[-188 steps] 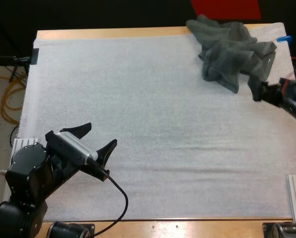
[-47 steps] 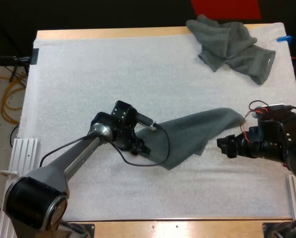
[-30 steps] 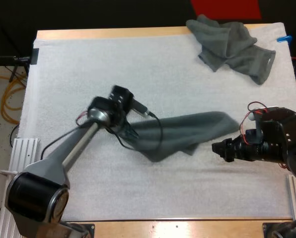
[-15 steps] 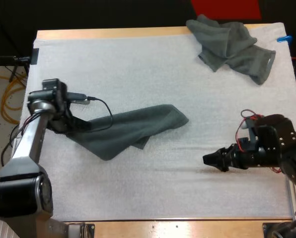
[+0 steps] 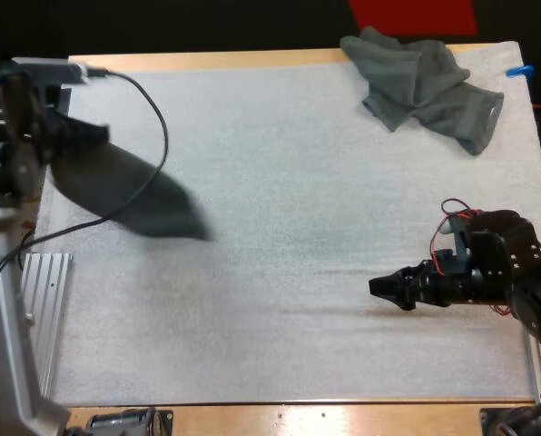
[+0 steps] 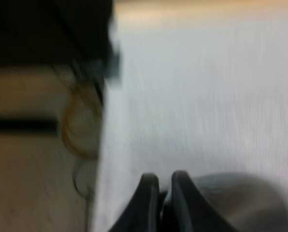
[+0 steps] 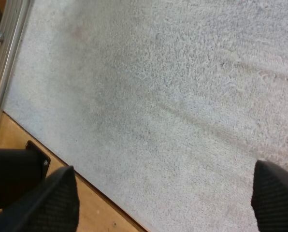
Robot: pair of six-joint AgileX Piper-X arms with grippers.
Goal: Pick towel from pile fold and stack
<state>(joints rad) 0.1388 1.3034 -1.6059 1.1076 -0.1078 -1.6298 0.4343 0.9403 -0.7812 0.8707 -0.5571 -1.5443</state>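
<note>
The dark grey-green towel hangs from the left pincer, whose fingers are pinched tight on a fold of it, up over the left edge of the white mat. The towel's long axis slants from that grip toward the mat's middle and near side. Whether its free end touches the mat I cannot tell.

The right pincer is spread wide and empty. It sits low at the right near side, pointing toward the towel but well apart from it, so the left arm is nearer.

The crumpled pile of grey-green towels lies at the far right corner. The wooden surface shows beyond the mat, and an orange cable loops on the floor to the left.
</note>
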